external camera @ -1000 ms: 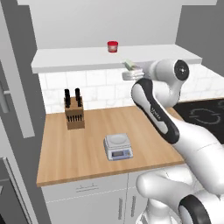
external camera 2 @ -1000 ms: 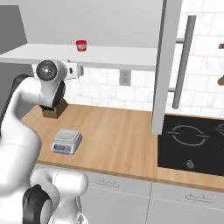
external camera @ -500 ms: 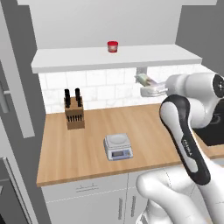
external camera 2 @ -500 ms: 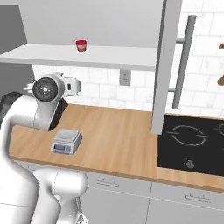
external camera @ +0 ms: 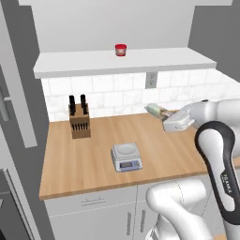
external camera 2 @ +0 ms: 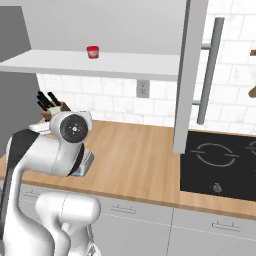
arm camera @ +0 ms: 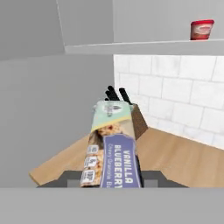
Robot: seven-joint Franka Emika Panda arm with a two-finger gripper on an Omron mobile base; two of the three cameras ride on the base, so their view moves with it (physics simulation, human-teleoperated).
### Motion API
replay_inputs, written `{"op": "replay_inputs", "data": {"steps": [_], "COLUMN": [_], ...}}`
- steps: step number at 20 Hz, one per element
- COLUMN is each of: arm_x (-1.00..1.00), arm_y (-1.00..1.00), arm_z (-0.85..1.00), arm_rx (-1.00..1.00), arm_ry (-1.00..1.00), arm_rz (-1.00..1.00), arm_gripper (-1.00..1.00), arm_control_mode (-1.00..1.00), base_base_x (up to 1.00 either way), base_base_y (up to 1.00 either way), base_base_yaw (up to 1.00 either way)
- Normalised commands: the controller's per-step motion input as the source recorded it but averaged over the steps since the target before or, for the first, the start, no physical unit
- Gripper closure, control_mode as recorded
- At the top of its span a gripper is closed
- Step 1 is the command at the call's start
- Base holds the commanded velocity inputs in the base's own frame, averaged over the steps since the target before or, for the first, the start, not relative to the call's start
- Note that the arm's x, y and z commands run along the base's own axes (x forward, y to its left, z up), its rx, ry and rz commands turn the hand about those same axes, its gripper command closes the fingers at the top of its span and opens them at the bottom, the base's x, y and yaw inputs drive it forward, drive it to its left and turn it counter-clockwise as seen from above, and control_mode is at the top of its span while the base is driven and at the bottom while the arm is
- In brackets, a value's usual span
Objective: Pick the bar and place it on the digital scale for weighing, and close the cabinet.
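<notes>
Left base view: gripper point(external camera: 161, 114) holds the bar point(external camera: 155, 110) in the air above the counter point(external camera: 93, 161), right of the digital scale point(external camera: 126, 157). Right base view: open cabinet point(external camera 2: 192, 75) door (scale mostly hidden by arm). Hand view: jaws clamp the bar, its purple label readable, knife block point(arm camera: 139, 120) behind.

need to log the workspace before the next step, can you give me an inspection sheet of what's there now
surface: wooden counter, bare around the scale.
job's things: granola bar held in the air, not yet on the digital scale; scale platform empty; cabinet door stands open.
clutter: knife block at the back of the counter; red-lidded jar on the shelf.
grippers: gripper shut on the bar, right of and above the scale.
cables: nothing seen.
surroundings: white tiled wall with an outlet; black cooktop to the right.
</notes>
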Motion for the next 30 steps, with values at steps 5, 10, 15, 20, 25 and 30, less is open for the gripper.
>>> {"op": "replay_inputs", "data": {"steps": [5, 10, 15, 20, 25, 30], "arm_x": [0.26, 0.39, 0.33, 0.38, 0.26, 0.22], "arm_y": [0.21, 0.35, 0.19, 0.14, 0.00, 0.00], "arm_z": [-0.64, -0.66, -0.54, -0.36, -0.23, -0.25], "arm_rx": [0.00, 0.00, 0.00, 0.00, 0.00, 0.00], "arm_ry": [0.06, 0.01, 0.00, 0.13, 0.08, 0.07], "arm_rz": [0.30, 0.28, 0.25, 0.20, 0.18, 0.18], "arm_gripper": [1.00, 1.00, 1.00, 1.00, 1.00, 1.00], "arm_control_mode": [-1.00, -1.00, -1.00, -1.00, -1.00, -1.00], "base_base_x": [0.00, 0.00, 0.00, 0.00, 0.00, 0.00], "base_base_y": [0.00, 0.00, 0.00, 0.00, 0.00, 0.00], "base_base_yaw": [0.00, 0.00, 0.00, 0.00, 0.00, 0.00]}}
